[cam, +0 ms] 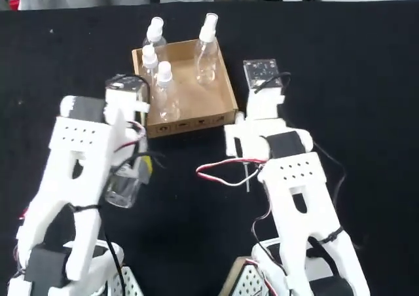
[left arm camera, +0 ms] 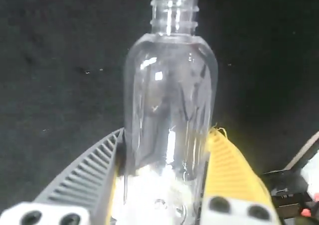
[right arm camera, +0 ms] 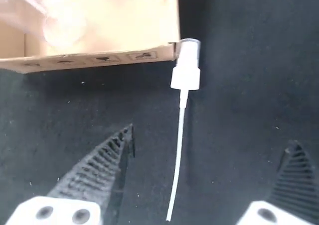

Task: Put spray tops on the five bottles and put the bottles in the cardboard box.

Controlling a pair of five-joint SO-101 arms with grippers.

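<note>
Closest to the lens, the left gripper [left arm camera: 167, 150], with one ribbed grey finger and one yellow one, is clamped on the lower body of a clear plastic bottle [left arm camera: 169, 85]. The bottle's threaded neck is open, with no top on it. In the high view this bottle hangs under the left arm, just above the black table [cam: 340, 60] and near the front left corner of the brown cardboard box [cam: 190, 124].

A white spray top with a long thin dip tube [right arm camera: 180, 125] lies flat on the table, its head touching or just beside the box's front right corner. The right gripper [right arm camera: 212, 140] hovers over it with its jaws wide apart, one on each side of the tube.

Four clear bottles with white spray tops [cam: 165, 90] appear to stand inside the box. I judge that the fifth bottle is the step in hand. The next move calls for a careful pinch on the small head, then guiding the tube into the narrow neck.
</note>
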